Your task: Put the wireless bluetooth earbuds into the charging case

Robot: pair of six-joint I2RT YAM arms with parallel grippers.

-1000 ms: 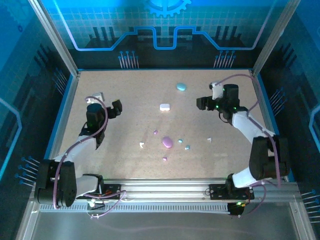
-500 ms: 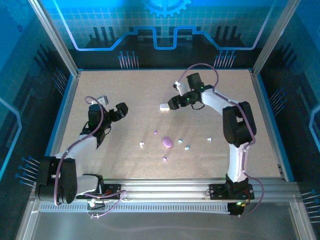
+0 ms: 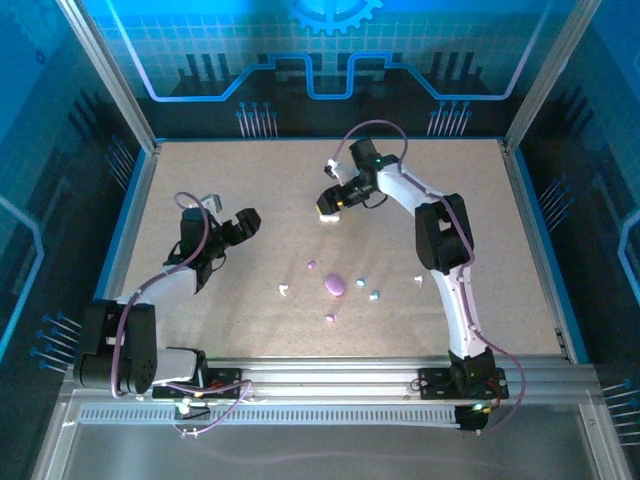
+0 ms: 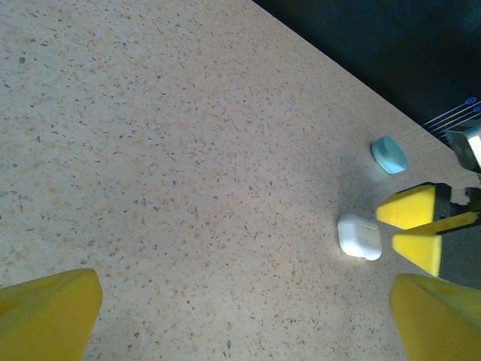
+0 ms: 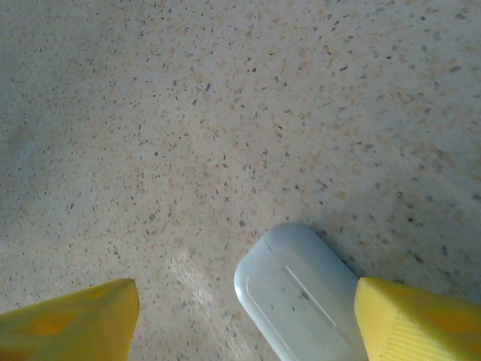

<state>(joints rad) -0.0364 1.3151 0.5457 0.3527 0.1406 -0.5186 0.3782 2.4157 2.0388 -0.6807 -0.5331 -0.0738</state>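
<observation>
A white charging case [image 5: 301,297] lies shut on the speckled table, left of a light blue case [image 4: 388,155]. My right gripper [image 5: 240,323] is open above the white case [image 4: 359,237], its right finger [image 5: 417,316] over the case's edge. A shut purple case [image 3: 335,285] lies mid-table. Loose earbuds lie around it: purple [image 3: 311,265], white [image 3: 284,290] and light blue [image 3: 375,295]. My left gripper [image 4: 244,316] is open and empty over bare table, left of the white case [image 3: 329,218].
The right arm [image 3: 430,215] stretches from its base across the middle of the table to the far centre. Another white earbud [image 3: 419,280] lies beside that arm. Metal frame posts and blue walls border the table [image 3: 200,170].
The right arm swung from the far right of the table leftward to the white case. The left gripper shifted slightly right. No case or earbud has moved.
</observation>
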